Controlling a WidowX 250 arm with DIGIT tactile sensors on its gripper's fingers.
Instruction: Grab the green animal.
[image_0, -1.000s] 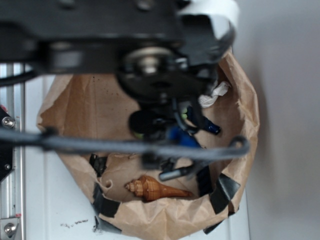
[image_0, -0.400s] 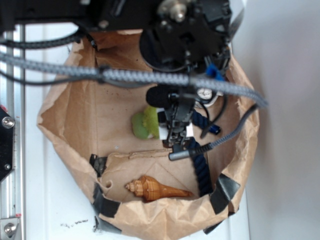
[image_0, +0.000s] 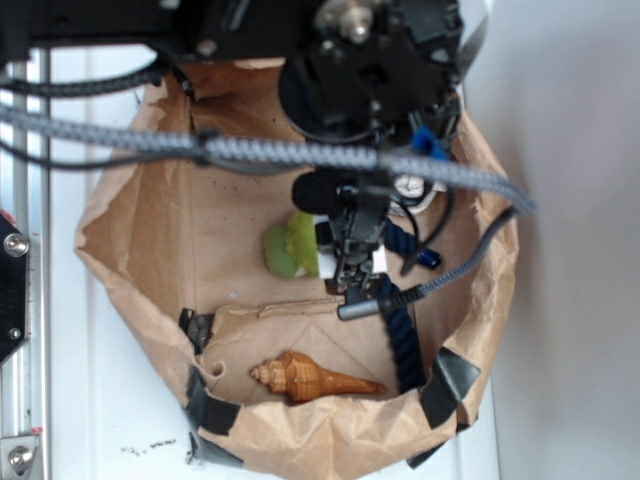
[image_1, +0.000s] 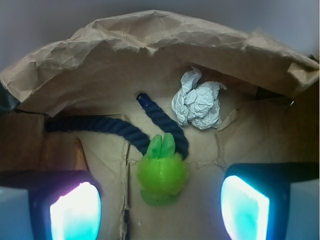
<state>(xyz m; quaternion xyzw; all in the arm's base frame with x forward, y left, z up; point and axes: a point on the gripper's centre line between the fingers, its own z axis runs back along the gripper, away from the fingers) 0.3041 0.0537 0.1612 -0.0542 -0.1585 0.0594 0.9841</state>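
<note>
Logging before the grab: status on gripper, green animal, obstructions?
Gripper open, empty, above the bag floor. Green animal centred between fingers, not touched. Dark blue rope lies against its far side; white paper wad apart.

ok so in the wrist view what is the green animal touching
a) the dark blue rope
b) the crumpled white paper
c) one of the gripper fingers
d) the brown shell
a: in the wrist view the green animal has its upper end lying against the curve of the dark blue rope, while the crumpled white paper sits apart from it and the open gripper has a finger on either side without contact.
</note>
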